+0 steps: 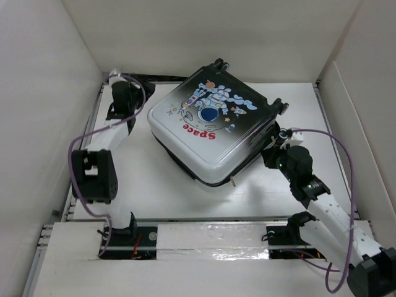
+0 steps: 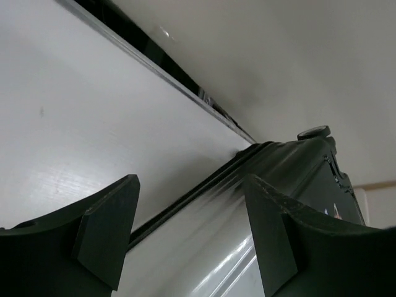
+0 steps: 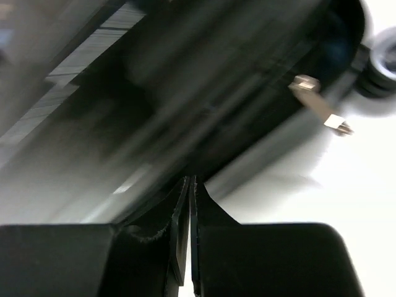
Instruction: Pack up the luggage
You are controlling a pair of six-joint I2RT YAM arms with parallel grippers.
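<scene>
Luggage (image 1: pixel 210 124) lies flat on the tabletop (image 1: pixel 154 198) at its middle, lid and astronaut print up. Its long axis runs on a slant from near-left to far-right, with the wheels (image 1: pixel 219 64) at the far end.

Nearest the bases, the right pincer (image 3: pixel 190 185) sits low against the case's near-right side. Its fingers are pressed together, and nothing shows between them. The zip pull (image 3: pixel 318 105) hangs free at the case's near corner, just beside this pincer and on its near-left in the top view. If zipping the seam comes next, as seems likely, the right arm is much the nearer one. It would have to open and shift along the edge toward that corner.

Farther off, the left pincer (image 2: pixel 189 204) is at the case's left corner, fingers well apart. It looks along the far-left edge toward a wheel and grips nothing that I can see.
</scene>
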